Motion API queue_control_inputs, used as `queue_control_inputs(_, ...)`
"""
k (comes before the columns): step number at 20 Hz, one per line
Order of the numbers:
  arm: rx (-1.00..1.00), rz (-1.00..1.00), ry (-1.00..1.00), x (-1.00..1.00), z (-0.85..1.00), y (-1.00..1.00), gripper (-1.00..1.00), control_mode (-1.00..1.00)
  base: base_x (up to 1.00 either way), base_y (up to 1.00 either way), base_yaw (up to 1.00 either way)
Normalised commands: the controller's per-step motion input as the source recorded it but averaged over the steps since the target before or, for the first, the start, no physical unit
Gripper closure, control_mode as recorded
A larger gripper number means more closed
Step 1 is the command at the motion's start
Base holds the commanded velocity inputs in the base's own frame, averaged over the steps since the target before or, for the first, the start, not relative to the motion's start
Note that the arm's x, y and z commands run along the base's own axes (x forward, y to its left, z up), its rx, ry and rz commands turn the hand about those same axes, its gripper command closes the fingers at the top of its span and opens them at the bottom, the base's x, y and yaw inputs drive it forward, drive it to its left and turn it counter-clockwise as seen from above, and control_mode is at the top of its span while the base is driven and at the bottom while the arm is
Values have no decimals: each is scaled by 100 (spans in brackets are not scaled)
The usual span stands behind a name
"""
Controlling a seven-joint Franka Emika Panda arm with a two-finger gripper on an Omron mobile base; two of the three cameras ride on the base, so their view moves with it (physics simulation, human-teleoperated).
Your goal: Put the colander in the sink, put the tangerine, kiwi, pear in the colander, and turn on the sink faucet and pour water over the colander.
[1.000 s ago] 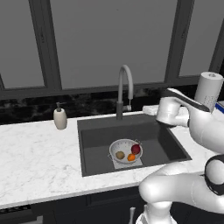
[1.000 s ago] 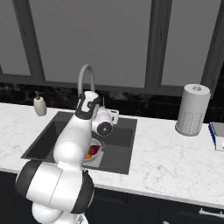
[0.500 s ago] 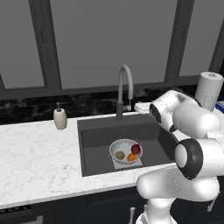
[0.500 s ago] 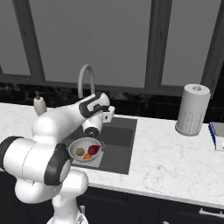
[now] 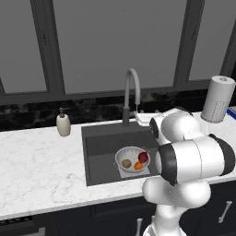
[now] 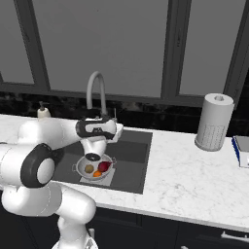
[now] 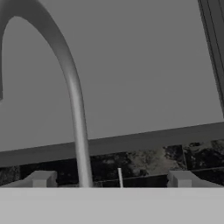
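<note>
Open hand at the sink faucet, fruit in the colander

The hand [image 7: 111, 179], its fingers spread apart, sits just beside the sink faucet [image 5: 131, 92]; the colander [image 5: 131, 159] rests in the sink [image 5: 99, 152] holding the tangerine [image 5: 138, 165], kiwi [image 5: 126, 163] and pear [image 5: 143, 157].

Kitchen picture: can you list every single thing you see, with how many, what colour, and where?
sink: one, dark grey, set in the counter
colander: one, silver-white, in the sink
tangerine: one, orange, in the colander
kiwi: one, brownish, in the colander
pear: one, dark red, in the colander
sink faucet: one, grey, behind the sink
soap dispenser: one, beige, left of the sink
paper towel roll: one, white, right on the counter
counter: one, white marble
gripper: one, fingers open, facing the faucet
</note>
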Motion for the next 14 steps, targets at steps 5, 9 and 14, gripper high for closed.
queue_control_inputs(5,0,0,-9,20,-2,-10,-100,-100,0,0,0)
queue_control_inputs(9,0,0,-3,20,-1,0,-100,-100,0,0,0)
queue_control_inputs(14,0,0,0,27,0,0,-100,-100,0,0,0)
